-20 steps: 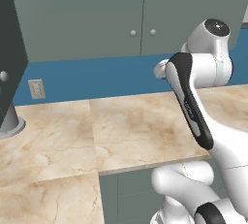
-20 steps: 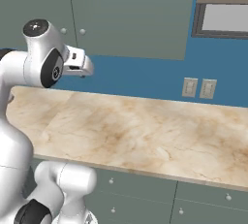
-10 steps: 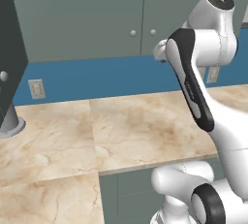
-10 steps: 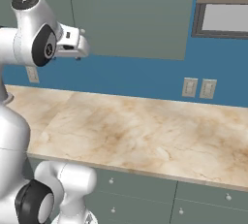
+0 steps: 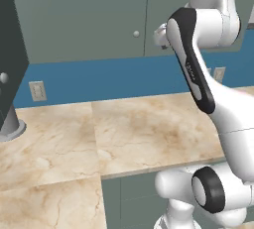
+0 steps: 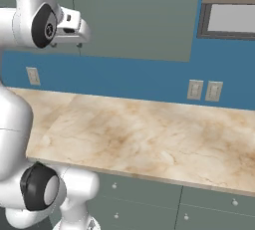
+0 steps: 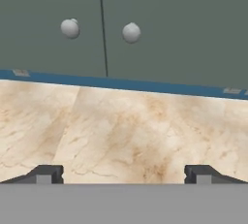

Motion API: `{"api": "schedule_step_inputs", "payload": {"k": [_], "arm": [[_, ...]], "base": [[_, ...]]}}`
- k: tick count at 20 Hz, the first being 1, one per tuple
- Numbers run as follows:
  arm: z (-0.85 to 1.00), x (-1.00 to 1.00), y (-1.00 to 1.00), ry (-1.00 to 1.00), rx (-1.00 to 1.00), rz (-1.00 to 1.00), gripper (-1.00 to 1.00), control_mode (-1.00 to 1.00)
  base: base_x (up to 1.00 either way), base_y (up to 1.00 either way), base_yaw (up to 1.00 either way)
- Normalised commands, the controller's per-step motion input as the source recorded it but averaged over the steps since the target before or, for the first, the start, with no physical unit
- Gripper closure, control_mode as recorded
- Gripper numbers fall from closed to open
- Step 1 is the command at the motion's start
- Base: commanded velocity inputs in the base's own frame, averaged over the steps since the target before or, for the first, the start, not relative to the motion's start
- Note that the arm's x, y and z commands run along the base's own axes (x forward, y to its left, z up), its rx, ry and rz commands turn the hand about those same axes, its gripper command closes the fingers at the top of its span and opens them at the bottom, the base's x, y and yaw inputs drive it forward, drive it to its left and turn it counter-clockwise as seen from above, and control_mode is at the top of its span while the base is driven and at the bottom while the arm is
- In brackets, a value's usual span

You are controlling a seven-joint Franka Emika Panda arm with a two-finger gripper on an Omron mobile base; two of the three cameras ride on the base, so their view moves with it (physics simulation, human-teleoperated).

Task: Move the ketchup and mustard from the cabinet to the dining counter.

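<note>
The cabinet [image 5: 89, 20] hangs on the wall above the worktop, both flat grey-green doors shut. In the hand view its two pale round knobs [image 7: 70, 28] sit either side of the door seam, straight ahead of the hand. My gripper [image 7: 123, 173] is open, its dark fingertips [image 7: 46, 173] set wide apart with nothing between them. It hovers high, close in front of the cabinet's lower part [image 6: 134, 15], with the hand [image 6: 85, 31] level with the knobs. From the left base camera the gripper [image 5: 159, 34] is half hidden behind my forearm. The ketchup, the mustard and the dining counter are out of view.
A beige marble worktop [image 5: 124, 134] runs below along a blue wall with sockets [image 6: 203, 90]. A tall dark cabinet door hangs in front of a grey round-footed thing at the far left. A dark-framed pale panel [image 6: 231, 17] sits at upper right. Drawer fronts [image 6: 174, 204] lie under the worktop.
The arm has lifted the hand from under the cabinet's lower edge up to the level of the door knobs. The jaws have stayed open.
</note>
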Motion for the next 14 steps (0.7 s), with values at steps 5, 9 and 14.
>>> {"api": "schedule_step_inputs", "payload": {"k": [5, 9, 14], "arm": [[0.16, 0.45, 0.01, -0.02, 0.0, 0.0, -1.0, -1.0], [0.1, 0.48, 0.01, -0.02, 0.0, 0.0, -1.0, -1.0], [0.01, 0.38, 0.0, 0.0, 0.0, 0.0, -1.0, -1.0]], "base": [[0.0, 0.0, 0.0], [0.0, 0.0, 0.0], [0.0, 0.0, 0.0]]}}
